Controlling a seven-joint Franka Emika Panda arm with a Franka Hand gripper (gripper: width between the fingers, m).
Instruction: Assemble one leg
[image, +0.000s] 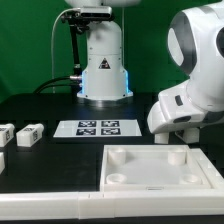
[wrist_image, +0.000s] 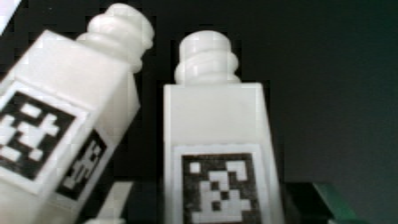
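In the wrist view two white legs lie side by side on the dark table, each with a knobbed end and a black-and-white tag. My gripper (wrist_image: 217, 206) is low over the middle leg (wrist_image: 217, 130). One finger (wrist_image: 118, 203) stands between this leg and the other leg (wrist_image: 71, 110), and the other finger (wrist_image: 317, 203) is on the far side. The jaws are closed on the leg. In the exterior view the arm's white wrist housing (image: 185, 105) hides the gripper and all but the ends of these legs. Three more legs (image: 30, 133) (image: 5, 133) lie at the exterior view's left.
The large flat white panel with corner sockets (image: 160, 167) lies at the front. The marker board (image: 98, 128) lies mid-table before the robot base (image: 103, 75). The arm stands low at the exterior view's right.
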